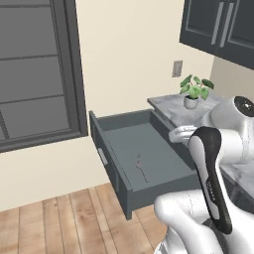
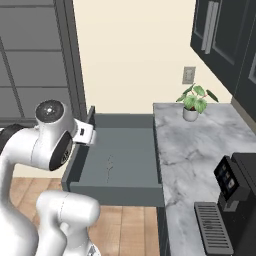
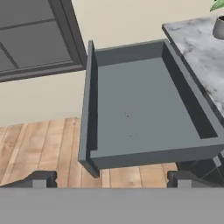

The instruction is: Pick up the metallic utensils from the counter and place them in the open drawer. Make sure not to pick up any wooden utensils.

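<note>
The open drawer [image 1: 115, 163] [image 2: 120, 187] [image 3: 144, 155] is a deep blue-grey box pulled out to the left of the counter [image 1: 171, 110] [image 2: 195, 145] [image 3: 199, 41]. A slim grey metal fork [image 1: 142, 168] [image 2: 108, 167] lies flat on the drawer floor, near its middle. In the hand view it shows only as faint specks. My gripper [image 3: 111, 180] hangs above the drawer's near side, looking down into it. Its two dark fingertips [image 3: 40, 178] stand far apart with nothing between them, so it is open and empty. The wooden utensils are out of view.
A small potted plant [image 1: 195, 91] [image 2: 193, 103] stands at the counter's far end by a wall outlet [image 2: 188, 75]. A black coffee machine [image 2: 235, 197] sits on the near right of the counter. Dark wall cabinets [image 2: 225, 35] hang above. Wooden floor [image 3: 39, 144] lies left of the drawer.
</note>
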